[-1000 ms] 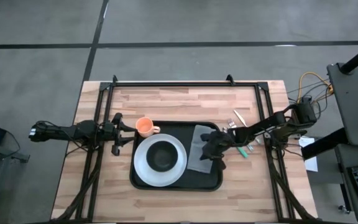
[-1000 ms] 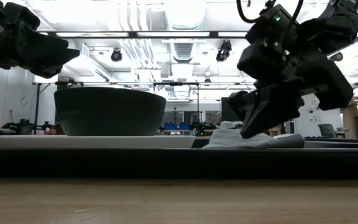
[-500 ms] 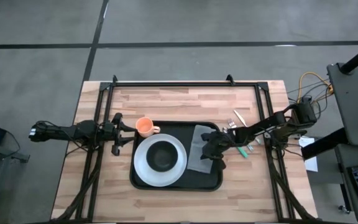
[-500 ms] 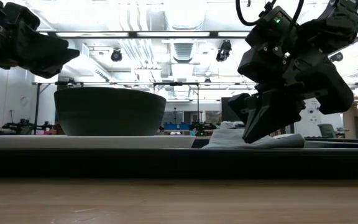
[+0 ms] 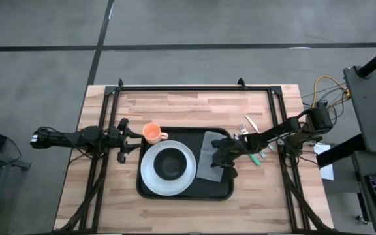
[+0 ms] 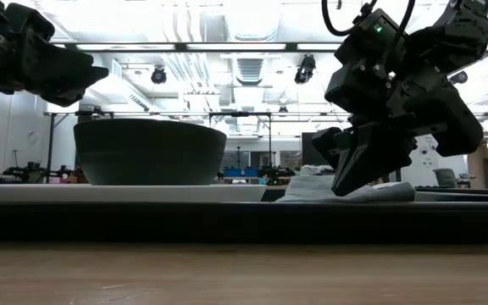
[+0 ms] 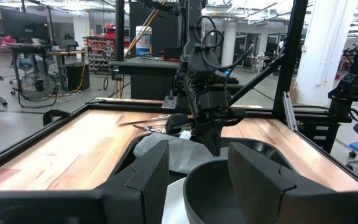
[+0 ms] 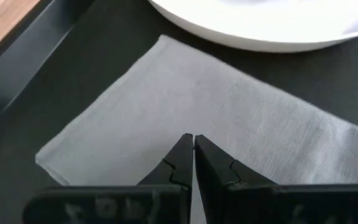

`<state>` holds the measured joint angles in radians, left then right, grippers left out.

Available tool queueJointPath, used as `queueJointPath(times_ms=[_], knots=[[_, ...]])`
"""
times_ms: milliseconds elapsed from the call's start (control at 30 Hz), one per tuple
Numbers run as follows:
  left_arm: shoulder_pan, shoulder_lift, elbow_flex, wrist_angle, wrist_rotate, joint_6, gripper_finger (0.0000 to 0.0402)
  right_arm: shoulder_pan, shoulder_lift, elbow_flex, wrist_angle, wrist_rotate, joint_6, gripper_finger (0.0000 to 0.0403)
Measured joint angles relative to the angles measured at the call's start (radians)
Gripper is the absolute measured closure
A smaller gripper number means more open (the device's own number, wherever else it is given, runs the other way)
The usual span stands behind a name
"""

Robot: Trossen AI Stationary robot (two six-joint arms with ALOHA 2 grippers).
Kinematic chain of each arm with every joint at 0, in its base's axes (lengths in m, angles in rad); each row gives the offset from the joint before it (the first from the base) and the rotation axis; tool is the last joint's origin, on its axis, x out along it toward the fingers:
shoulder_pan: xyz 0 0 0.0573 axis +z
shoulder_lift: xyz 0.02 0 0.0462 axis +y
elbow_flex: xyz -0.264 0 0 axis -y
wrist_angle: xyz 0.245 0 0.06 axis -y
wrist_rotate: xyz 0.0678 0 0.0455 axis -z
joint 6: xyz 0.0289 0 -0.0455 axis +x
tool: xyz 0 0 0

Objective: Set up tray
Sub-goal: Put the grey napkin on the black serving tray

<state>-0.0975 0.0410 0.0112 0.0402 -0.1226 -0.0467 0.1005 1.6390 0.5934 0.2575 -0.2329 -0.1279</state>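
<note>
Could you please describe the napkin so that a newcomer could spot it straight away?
Find the large flat black rectangular tray on the wooden table. Right of its round white plate lies a pale grey folded cloth napkin, under the right gripper. It is the only soft, flat thing there.

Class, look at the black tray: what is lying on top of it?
On the tray sit a white plate carrying a dark bowl and, beside it, a grey napkin. The right gripper covers the napkin's right edge. The bowl looks empty.
</note>
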Motion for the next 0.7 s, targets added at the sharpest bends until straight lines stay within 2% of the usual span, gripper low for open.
queueJointPath(times_ms=[700], knots=[[0.0,0.0,0.0,0.0,0.0,0.0,0.0256,0.0,0.0,0.005,-0.072,-0.001,0.001,0.0394]])
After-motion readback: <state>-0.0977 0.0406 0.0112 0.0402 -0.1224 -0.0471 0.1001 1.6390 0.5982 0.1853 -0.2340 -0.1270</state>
